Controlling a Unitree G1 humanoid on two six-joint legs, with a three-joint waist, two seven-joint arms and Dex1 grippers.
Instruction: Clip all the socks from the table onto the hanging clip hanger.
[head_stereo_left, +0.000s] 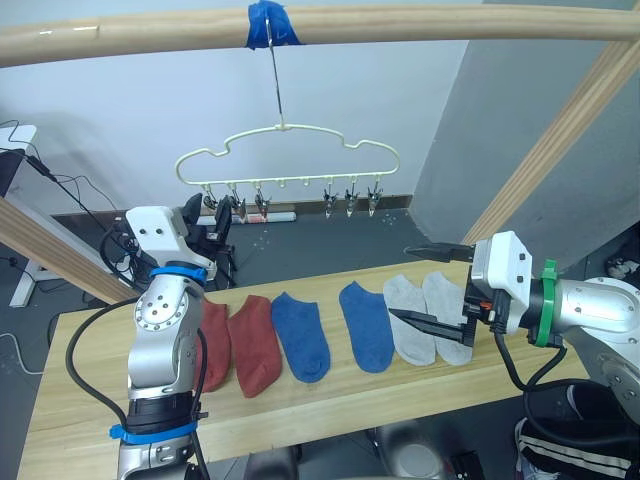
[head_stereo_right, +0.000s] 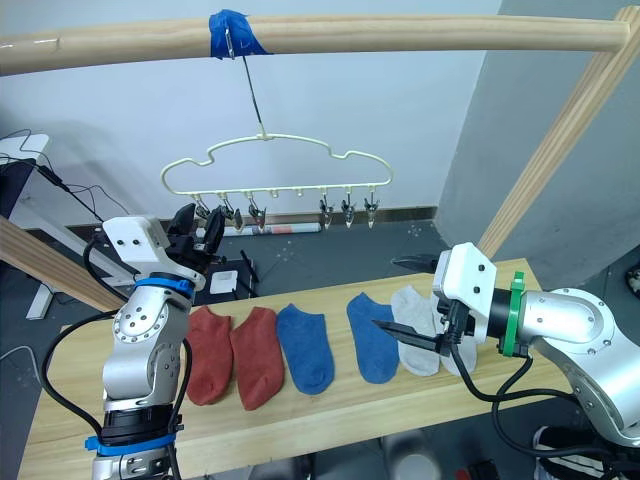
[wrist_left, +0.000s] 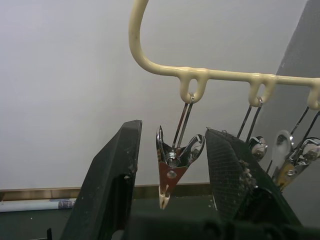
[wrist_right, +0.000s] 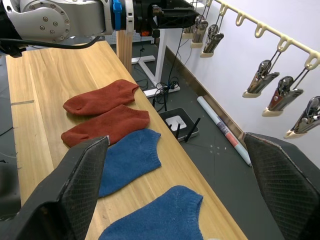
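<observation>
Socks, soft knit, lie flat on grained wood table.

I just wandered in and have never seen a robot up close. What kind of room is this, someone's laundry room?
More likely a lab or test room staged as a laundry corner: a clip hanger taped to a bare wooden pole frame, socks in a neat row on a table, cables and gear on the floor.

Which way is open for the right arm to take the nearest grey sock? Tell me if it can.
Probably yes. The right gripper hangs open well above the grey socks on the table, with nothing lying between them. The left gripper is up at the clip hanger, out of the way.
</observation>
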